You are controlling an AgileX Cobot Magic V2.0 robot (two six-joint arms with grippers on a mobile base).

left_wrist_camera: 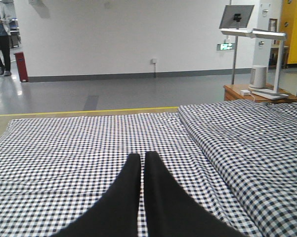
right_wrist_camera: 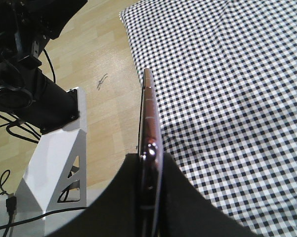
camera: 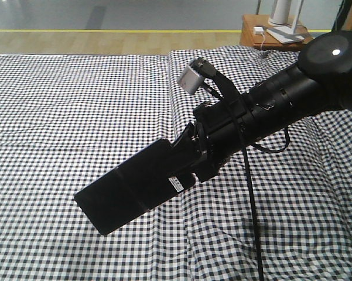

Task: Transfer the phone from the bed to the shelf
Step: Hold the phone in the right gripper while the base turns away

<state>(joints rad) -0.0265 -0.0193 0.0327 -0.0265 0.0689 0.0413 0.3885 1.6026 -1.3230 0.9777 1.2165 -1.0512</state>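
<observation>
- Phone (camera: 132, 190) clamped edge-on in right jaws, sticking out beyond their tips, held off the bed (camera: 64, 99); its gripped end is hidden.
- Left jaws pressed together, bases cut off.

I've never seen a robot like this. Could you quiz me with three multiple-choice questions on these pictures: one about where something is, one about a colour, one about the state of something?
1. Where is the phone?
A. Lying loose on the sheet
B. Clamped in the right gripper
C. On the nightstand

2. What covers the bed?
A. Black-and-white check
B. Plain blue
C. Red stripes

3. How is the left gripper?
A. Wide open
B. Shut on a cup
C. Shut and empty

Answers:
1 B: the right wrist view shows the phone pinched edge-on.
2 A: the check shows in every view.
3 C: the left wrist view shows it closed with nothing inside.
</observation>
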